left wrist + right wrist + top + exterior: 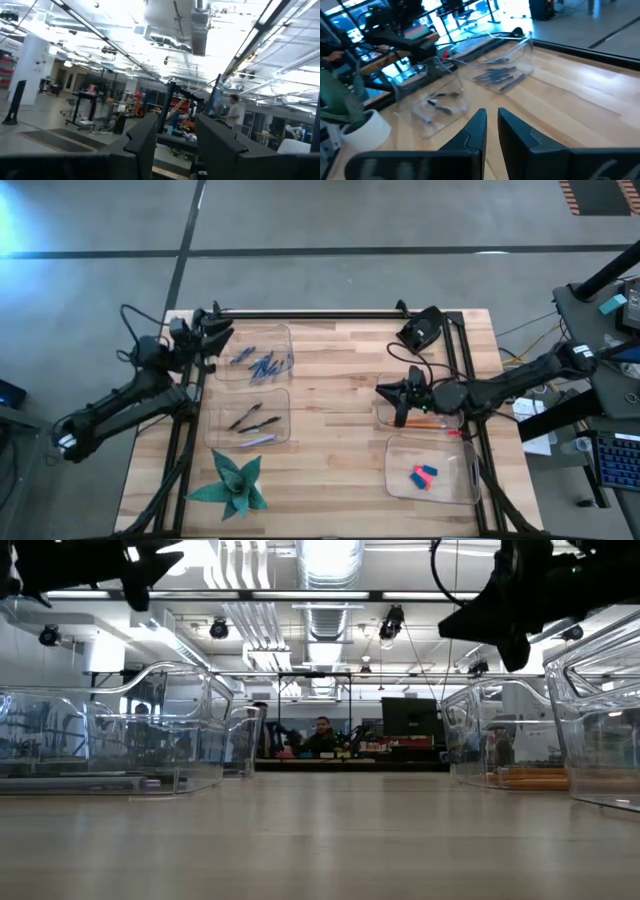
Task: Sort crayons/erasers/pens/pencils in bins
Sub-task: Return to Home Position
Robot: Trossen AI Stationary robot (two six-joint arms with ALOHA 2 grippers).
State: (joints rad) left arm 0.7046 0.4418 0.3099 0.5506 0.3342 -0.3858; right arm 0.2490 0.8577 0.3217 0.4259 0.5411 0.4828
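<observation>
right end effector [397, 402] nearly closed, empty (over bin's [383, 420] inner rim) | left end effector [216, 332] parted, empty, table's [340, 380] back-left corner

bare table [340, 400] centre, bins [262, 352] flanking both sides

The robot's dark left arm lies folded along the left edge of the table, running from its lower-left base up toward the far-left corner. Its black two-finger left gripper [218, 330] is raised off the table top and points level out into the room, its fingers [145, 142] standing apart with a clear gap and nothing between them. The dark right arm reaches in from the right side, stretched nearly straight toward the table's middle. Its black two-finger right gripper [385, 392] hangs above the table, fingers [476, 131] almost together with a narrow slit and nothing in it.
</observation>
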